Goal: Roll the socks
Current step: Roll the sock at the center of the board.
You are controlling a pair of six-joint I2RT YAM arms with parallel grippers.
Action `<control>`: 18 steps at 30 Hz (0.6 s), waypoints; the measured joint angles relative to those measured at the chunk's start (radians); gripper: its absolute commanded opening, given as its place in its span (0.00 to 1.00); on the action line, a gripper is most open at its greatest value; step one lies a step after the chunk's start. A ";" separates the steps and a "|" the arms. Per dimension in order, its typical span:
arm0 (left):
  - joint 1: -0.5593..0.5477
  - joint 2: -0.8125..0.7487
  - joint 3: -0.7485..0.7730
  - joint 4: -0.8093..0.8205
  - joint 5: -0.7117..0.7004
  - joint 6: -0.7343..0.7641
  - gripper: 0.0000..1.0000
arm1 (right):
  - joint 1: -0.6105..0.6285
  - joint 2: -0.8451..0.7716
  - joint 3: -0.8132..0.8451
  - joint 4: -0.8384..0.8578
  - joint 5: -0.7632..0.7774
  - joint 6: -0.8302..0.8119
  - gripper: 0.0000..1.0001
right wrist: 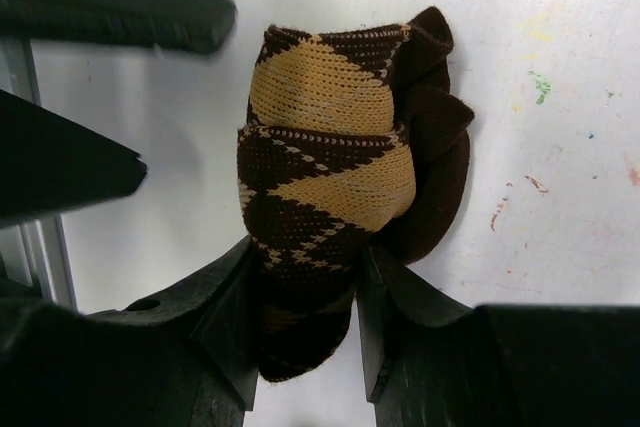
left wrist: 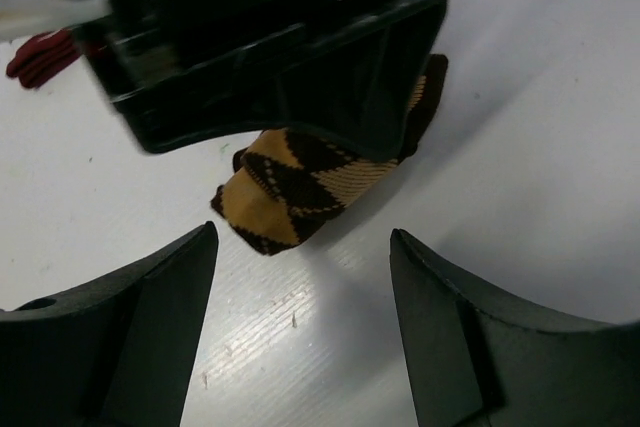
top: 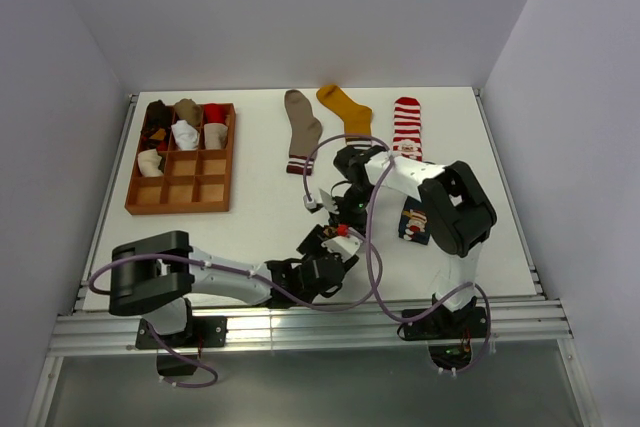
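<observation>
My right jaws are clamping the near end of a rolled knit sock in dark brown with mustard-tan argyle diamonds, pinching its soft, finely ribbed bulk between hard black plastic. The argyle sock is sitting as a plump, tight bundle on the smooth white tabletop, which is showing faint scuffs and tiny flecks of colour. A plain dark brown fold is bulging along the bundle's right side.

My left jaws are standing wide apart and gripping nothing. From my left wrist, the argyle sock is lying just ahead of their curved black tips, touching neither.

From above, four limp socks are lying flat on the tabletop:
- a taupe sock with a striped cuff
- a mustard yellow sock
- a red-and-white striped sock
- a navy sock with a cartoon figure, partly covered by my right arm

At the far left, a rectangular wooden grid tray is holding rounded sock bundles in its farther compartments.
</observation>
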 measured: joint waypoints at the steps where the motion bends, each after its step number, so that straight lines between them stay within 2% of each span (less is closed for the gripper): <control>1: 0.000 0.020 0.014 0.002 0.013 0.024 0.75 | -0.001 0.004 0.004 -0.007 -0.004 0.000 0.17; 12: 0.054 0.110 0.094 0.005 0.185 0.211 0.72 | -0.003 0.045 0.037 -0.081 -0.032 -0.014 0.17; 18: 0.095 0.115 0.112 -0.033 0.307 0.263 0.71 | -0.012 0.071 0.064 -0.111 -0.044 -0.014 0.17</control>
